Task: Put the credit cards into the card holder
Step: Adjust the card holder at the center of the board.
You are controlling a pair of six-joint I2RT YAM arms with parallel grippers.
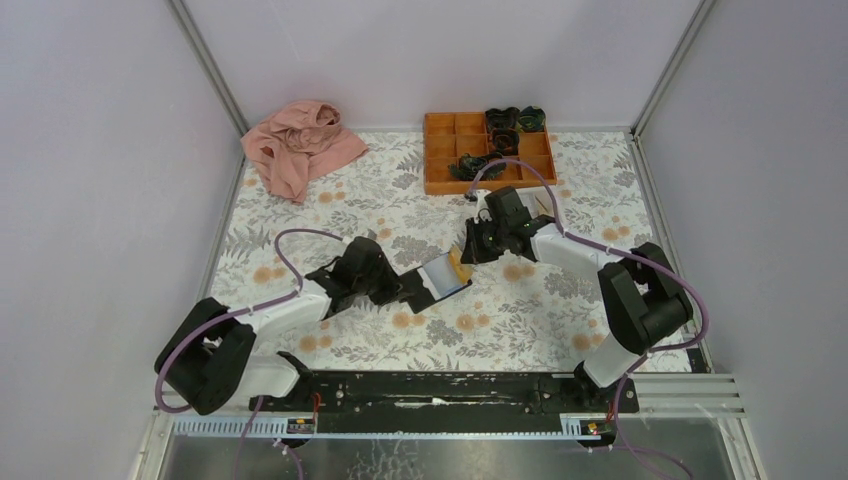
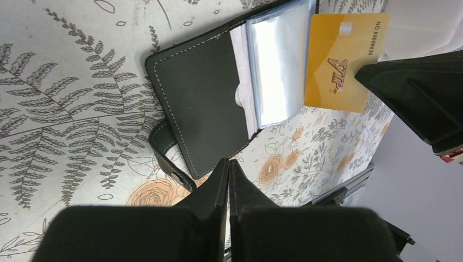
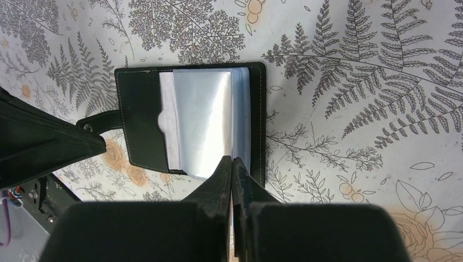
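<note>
— Where on the floral surface [image 1: 330, 210] is the card holder [image 1: 440, 277]?
— Around the middle, lying open.
— And the pincers?
— The left pincer [image 2: 228, 164] is closed at its cover edge; the right pincer [image 3: 231, 162] pinches a yellow VIP credit card [image 2: 341, 60] beside the clear sleeves [image 2: 275, 65].

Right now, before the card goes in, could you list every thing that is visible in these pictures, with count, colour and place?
credit card: one, orange-yellow, marked VIP, beside the card holder's clear sleeves.
card holder: one, black with clear sleeves, lying open mid-table.
cloth: one, pink, crumpled, far left corner.
compartment tray: one, orange, far middle.
dark items: count unclear, black, in the tray's right compartments.
table cover: one, white with floral print.
left gripper: black, shut, beside the card holder's strap.
right gripper: black, shut on the credit card.
</note>
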